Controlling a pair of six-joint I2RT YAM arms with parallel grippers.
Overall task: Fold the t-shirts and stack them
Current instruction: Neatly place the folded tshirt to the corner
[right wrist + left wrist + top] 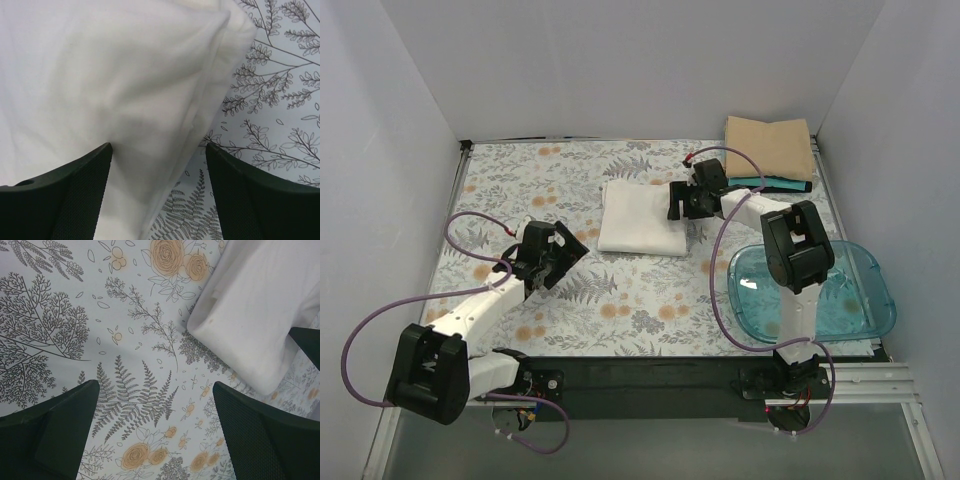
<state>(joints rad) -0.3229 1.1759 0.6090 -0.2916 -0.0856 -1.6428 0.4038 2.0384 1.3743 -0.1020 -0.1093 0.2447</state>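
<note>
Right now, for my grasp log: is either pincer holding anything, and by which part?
Nothing held. Left pincer: open over the table cover. Right pincer: open astride the edge of the off-white t-shirt.

- plain off-white folded cloth t-shirt [642, 217]
- tan folded cloth t-shirt [769, 146], plain
- teal folded t-shirt [750, 181] and black folded t-shirt [795, 186], thin edges only
- floral table cover [520, 170]: pale ground, grey ferns and branches, orange roses
- clear blue plastic tub [865, 300]

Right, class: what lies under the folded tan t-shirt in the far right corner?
A teal t-shirt and a black t-shirt show as thin strips along the near edge of the tan t-shirt. The rest of both is covered, as is anything else beneath.
</note>
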